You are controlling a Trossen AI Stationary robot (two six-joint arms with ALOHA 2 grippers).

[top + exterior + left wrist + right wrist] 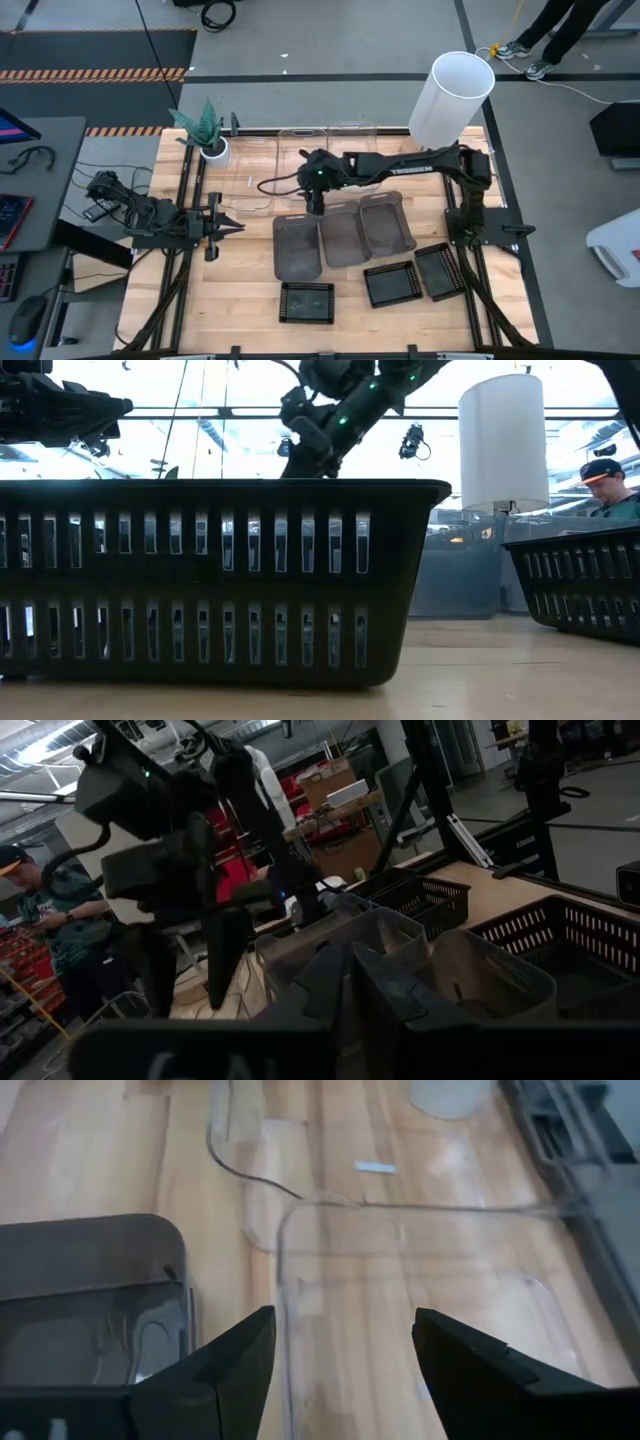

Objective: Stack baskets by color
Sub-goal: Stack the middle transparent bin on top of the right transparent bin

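Observation:
Three smoky grey baskets (342, 236) lie side by side on the table's middle. Three black mesh baskets (390, 284) stand near the front edge. Clear baskets (303, 150) lie toward the far edge. My right gripper (315, 207) is open and slants down above the table. It hovers between the leftmost grey basket (90, 1300) and a clear basket (430, 1280), touching neither. The open fingers show at the bottom of its wrist view (342, 1342). My left gripper (228, 225) waits shut at the table's left, pointing level (352, 970).
A white cylindrical lamp (455, 95) stands at the far right and a small potted plant (205, 132) at the far left. A cable (240, 1160) lies on the wood near the clear baskets. A person (610, 485) is beyond the table.

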